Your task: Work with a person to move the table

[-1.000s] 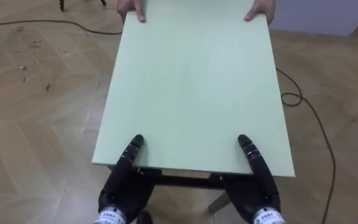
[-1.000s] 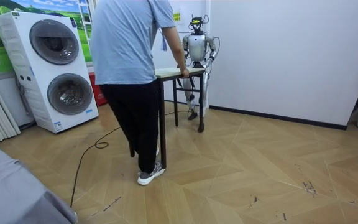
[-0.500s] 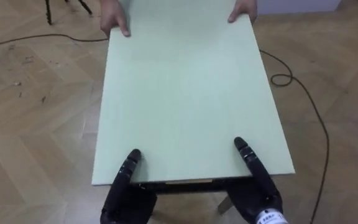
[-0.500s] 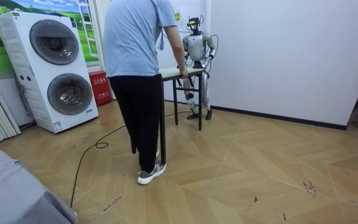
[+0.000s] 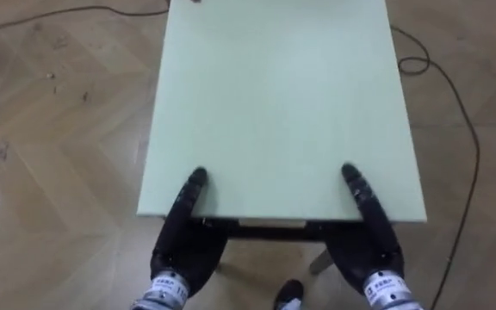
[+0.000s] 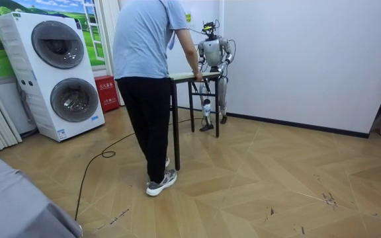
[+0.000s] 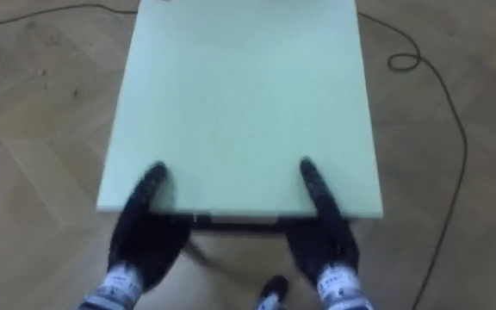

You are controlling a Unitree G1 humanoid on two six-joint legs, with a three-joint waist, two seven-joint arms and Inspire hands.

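A table with a pale green top (image 5: 282,95) and dark legs stretches away from me. My left hand (image 5: 183,237) holds its near edge at the left, thumb on top and fingers underneath. My right hand (image 5: 367,241) holds the same edge at the right in the same way. In the room view a person (image 6: 151,79) in a light blue shirt and black trousers stands at the table's (image 6: 192,77) other end with a hand on its edge. I stand at the far end, close to the white wall, with one foot off the floor.
A black cable (image 5: 459,112) loops over the wooden floor to the right of the table. A stacked washer and dryer (image 6: 58,73) and a red box (image 6: 106,93) stand at the room view's left. Open floor lies at the room view's right.
The table, the person and I have shifted toward the room view's right. My view has moved along the table, and the person's hands have passed out of its top edge. My grip is unchanged.
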